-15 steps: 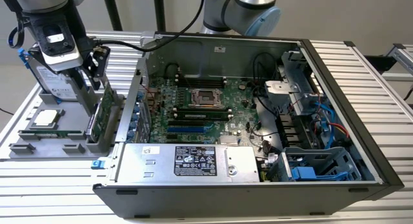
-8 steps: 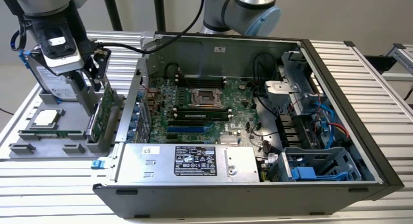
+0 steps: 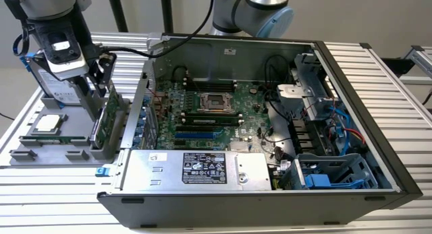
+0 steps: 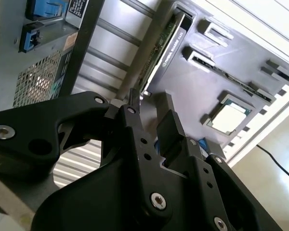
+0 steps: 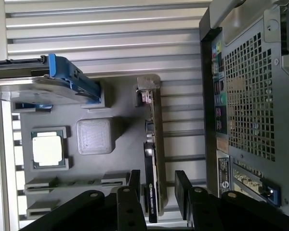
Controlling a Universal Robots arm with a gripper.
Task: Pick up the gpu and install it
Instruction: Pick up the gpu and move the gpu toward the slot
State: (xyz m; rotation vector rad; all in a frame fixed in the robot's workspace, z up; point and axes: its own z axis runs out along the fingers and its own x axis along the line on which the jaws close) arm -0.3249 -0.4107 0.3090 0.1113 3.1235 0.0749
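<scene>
The arm (image 3: 268, 9) is round and silver-grey with light blue caps. A black cable (image 3: 128, 50) hangs from it. Its wrist carries a grey box (image 3: 60, 49). The end effector (image 4: 148, 103) is black, with flat fingers, small round holes and shiny silver screws.

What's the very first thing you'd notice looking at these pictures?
The big open black computer case in the exterior view's middle, its green circuit board showing inside. At the exterior view's left, the robot's black gripper hangs over a grey tray, its open fingers either side of the thin green-and-black gpu card standing on edge.
</scene>
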